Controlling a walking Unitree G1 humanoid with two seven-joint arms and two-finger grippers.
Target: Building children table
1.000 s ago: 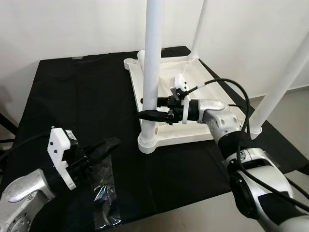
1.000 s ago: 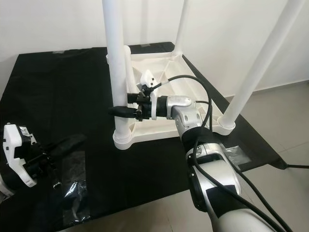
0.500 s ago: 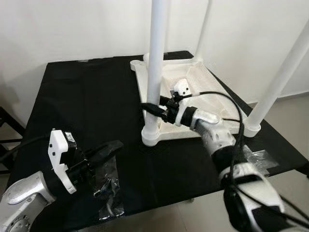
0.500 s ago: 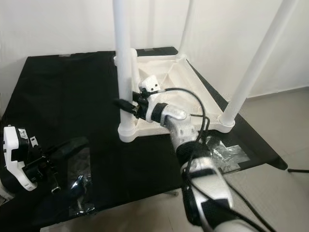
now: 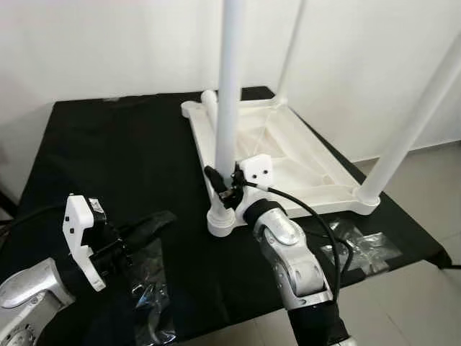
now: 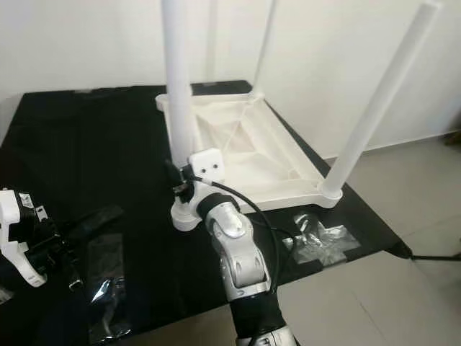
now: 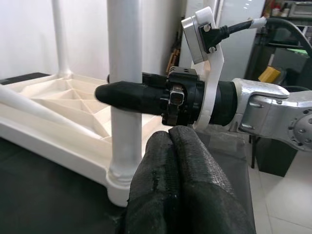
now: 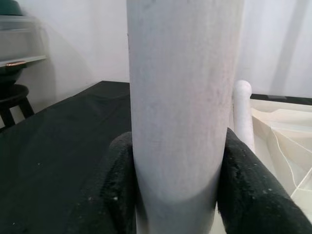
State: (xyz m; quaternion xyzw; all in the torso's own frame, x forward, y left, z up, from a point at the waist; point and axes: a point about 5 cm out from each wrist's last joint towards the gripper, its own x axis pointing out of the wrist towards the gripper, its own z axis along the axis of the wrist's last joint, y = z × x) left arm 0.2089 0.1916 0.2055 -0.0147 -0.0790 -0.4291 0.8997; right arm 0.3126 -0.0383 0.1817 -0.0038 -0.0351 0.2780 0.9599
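While cam shifted, right claw (image 5: 218, 189) still grips table leg (image 5: 229, 94).

White plastic children's table (image 5: 288, 155) upside down on black cloth, round legs (image 5: 229, 79) upright

a plain indoor room — bare white wall (image 5: 108, 43); tiled floor (image 6: 403, 180); black-draped worktable (image 5: 108, 158).
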